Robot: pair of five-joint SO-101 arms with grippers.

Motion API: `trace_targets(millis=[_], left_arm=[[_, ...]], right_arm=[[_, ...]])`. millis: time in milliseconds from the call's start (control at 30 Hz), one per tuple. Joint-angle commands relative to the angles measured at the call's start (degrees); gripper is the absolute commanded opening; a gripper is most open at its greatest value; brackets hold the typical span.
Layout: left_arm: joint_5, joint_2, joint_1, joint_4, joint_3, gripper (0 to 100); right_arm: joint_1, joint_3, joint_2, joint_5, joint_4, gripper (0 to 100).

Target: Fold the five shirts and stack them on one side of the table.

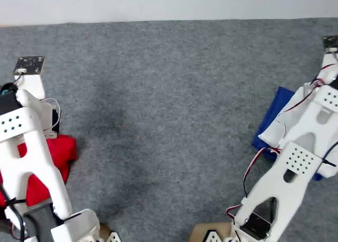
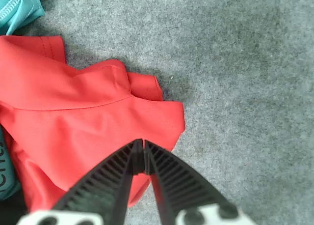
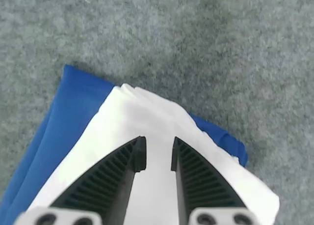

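Note:
A crumpled red shirt (image 2: pixel 83 112) lies on the grey felt table (image 2: pixel 245 87), at the table's left side in the high view (image 1: pixel 59 152). My left gripper (image 2: pixel 143 155) hovers over the shirt's edge, shut, with no cloth between its fingertips. Teal fabric (image 2: pixel 17 9) pokes out beside and under the red shirt. At the right side, a white shirt (image 3: pixel 147 117) rests on a folded blue shirt (image 3: pixel 73 102) (image 1: pixel 272 115), whose edge shows beside the right arm. My right gripper (image 3: pixel 154 154) hangs just above the white shirt, open by a narrow gap.
The broad grey middle of the table (image 1: pixel 169 104) lies between the two arms. A pale wall (image 1: pixel 158 4) runs along the far edge. Each arm's white body (image 1: pixel 26 157) covers part of the cloth below it in the high view.

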Motion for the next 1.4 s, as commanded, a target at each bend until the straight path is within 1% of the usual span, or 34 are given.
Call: trace_targets(millis=[0,167,200,333,400,533,600,700,833,967,1100,1200,1300,1367], left_arm=[[-0.53,-1.93,-0.18,0.18,-0.22,1],[-0.53,-2.46,-0.09,0.26,-0.22,1],[-0.53,-2.46,0.00,0.35,-0.31,1],[-0.53,-2.55,0.00,0.44,-0.48,1],[-0.53,-2.64,0.00,0.53,-0.57,1],[-0.53,-5.27,0.00,3.60,-3.12,1],[-0.53,-7.74,-0.18,3.96,-4.53,1],[-0.53,-11.34,-0.26,3.96,-5.58,1],[-1.76,-14.07,-1.49,3.96,-5.49,1],[-6.42,-13.89,-6.95,2.81,-4.26,1],[-14.68,-13.89,-11.96,-1.14,2.42,1],[-19.87,-13.89,-14.59,-4.66,9.45,8],[-20.48,-13.89,-16.62,-10.11,15.96,18],[-20.57,-13.89,-16.88,-14.77,20.09,22]], right_arm=[[-0.22,-3.08,-5.85,-0.79,2.59,9.0],[-2.51,-3.08,-9.36,-1.05,9.27,9.0],[-3.03,-2.99,-10.42,-2.11,10.51,9.0],[-3.38,-2.64,-14.11,-8.88,10.95,9.0],[-3.38,-2.64,-15.78,-10.90,11.03,9.0],[-3.38,-2.37,-20.00,-11.43,11.21,9.0],[-3.38,0.62,-23.25,-11.25,11.21,9.0],[-3.65,11.16,-30.55,-11.08,11.21,8.9],[-3.65,31.65,-43.30,-11.16,11.12,8.9],[-3.65,52.57,-56.13,-11.08,10.95,9.0],[-3.65,69.10,-66.42,-11.08,10.95,9.0],[-3.65,78.68,-72.40,-10.99,10.86,9.0],[-3.56,85.54,-76.44,-10.99,10.86,9.0],[-3.30,88.88,-78.29,-10.90,10.86,9.0]])
